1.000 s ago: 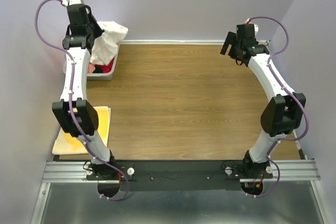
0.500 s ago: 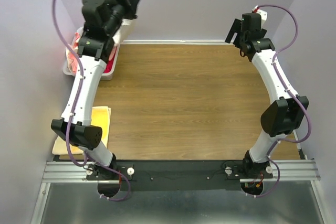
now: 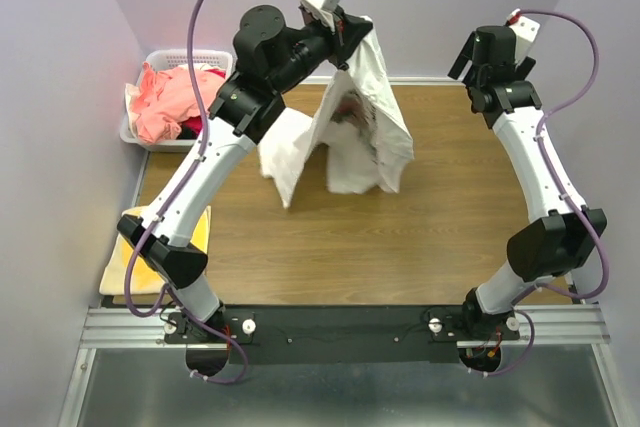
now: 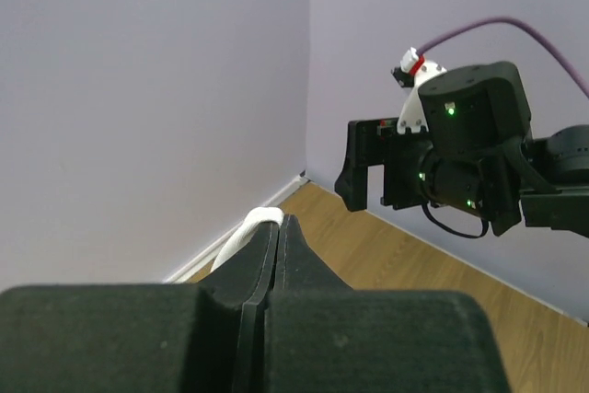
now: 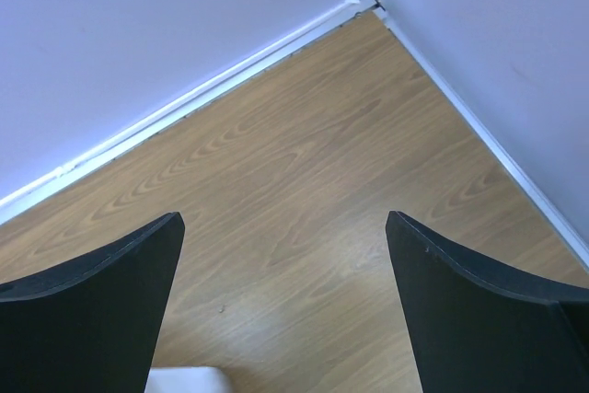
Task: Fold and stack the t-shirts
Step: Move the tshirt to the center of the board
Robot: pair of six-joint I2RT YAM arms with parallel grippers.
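The left arm [image 3: 215,162] reaches high toward 12 o'clock with its jaws closed on a pinch of the white tee [image 3: 350,117]. The left wrist view shows the two fingers pressed flat together with a strip of white cloth [image 4: 247,230] squeezed out beyond them. Holding the tee up like this lets it hang free of the basket [image 3: 172,53] at 10 o'clock, and gravity pulls it open so that it can be spread on the tabletop [image 3: 450,207].

The right arm [image 3: 540,167] stands at 1 o'clock with its jaws wide apart and nothing between them. They sit over bare wood near the far corner, likely placed to take a second edge of the tee.

The tee hangs over the far middle of the tabletop as a loose tent, bunched at the top and splitting into two drooping lobes. Part of the floral print shows in the crease between them. Whether its lower edges touch the wood cannot be told.

A pink tee [image 3: 170,97] lies heaped in the basket. A yellow cloth [image 3: 125,272] lies flat at 8 o'clock, probably where the stack goes.
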